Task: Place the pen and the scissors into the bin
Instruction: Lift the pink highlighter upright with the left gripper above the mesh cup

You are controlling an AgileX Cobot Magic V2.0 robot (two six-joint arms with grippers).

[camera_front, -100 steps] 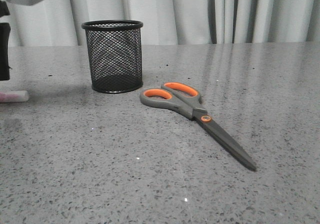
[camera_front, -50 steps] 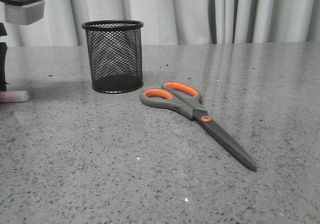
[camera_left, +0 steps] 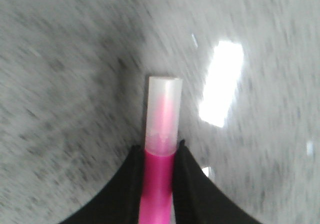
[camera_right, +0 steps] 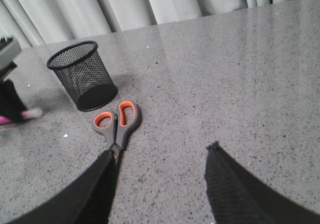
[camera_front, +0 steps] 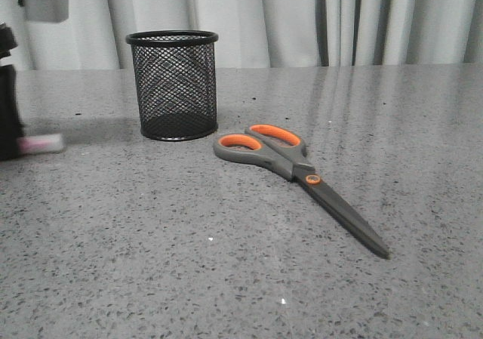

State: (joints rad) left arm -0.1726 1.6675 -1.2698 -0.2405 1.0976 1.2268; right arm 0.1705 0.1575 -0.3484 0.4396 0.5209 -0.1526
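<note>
Clamping the pen [camera_left: 161, 149], the left gripper [camera_left: 157, 184] sits left of the bin [camera_front: 174, 84].

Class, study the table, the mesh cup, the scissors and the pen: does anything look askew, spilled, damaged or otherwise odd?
Nothing stands out. The bin stands upright and looks undamaged. The scissors lie flat and closed on the table. The left gripper is shut on the pen; only motion blur smears that view. Nothing is spilled.

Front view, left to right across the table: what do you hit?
left gripper shut on the pen at the left edge → bin → scissors, handles nearest the bin, blades running to the right and toward the camera.
</note>
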